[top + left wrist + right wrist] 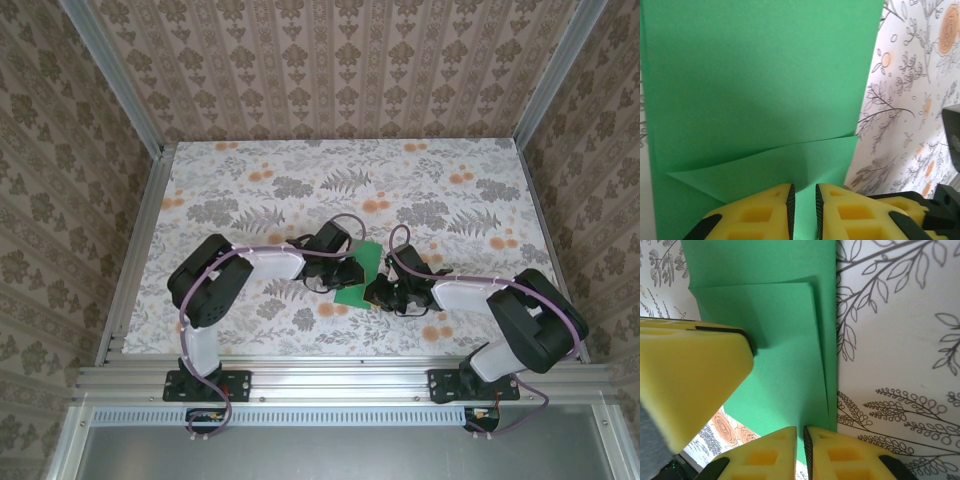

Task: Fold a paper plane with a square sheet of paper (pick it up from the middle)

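The square sheet of paper (pixel 364 258) is bright green and partly folded, and it sits between my two grippers at the table's middle. In the left wrist view the sheet (pixel 760 75) shows a slanting folded flap. My left gripper (pixel 804 194) stands nearly shut, with green paper running into the narrow slot between its jaws. In the right wrist view the sheet (pixel 785 340) has a flap lying along its right edge. My right gripper (pixel 801 432) is nearly shut at the sheet's near edge. One yellow finger of the left gripper (pixel 690 380) rests against the sheet's left side.
The floral table top (pixel 300 185) stretches behind and to both sides of the paper. Patterned walls and aluminium rails (pixel 130 250) close in the work area. Both arms reach inward from the near edge, the left gripper (pixel 350 272) and the right gripper (pixel 380 291) almost meeting.
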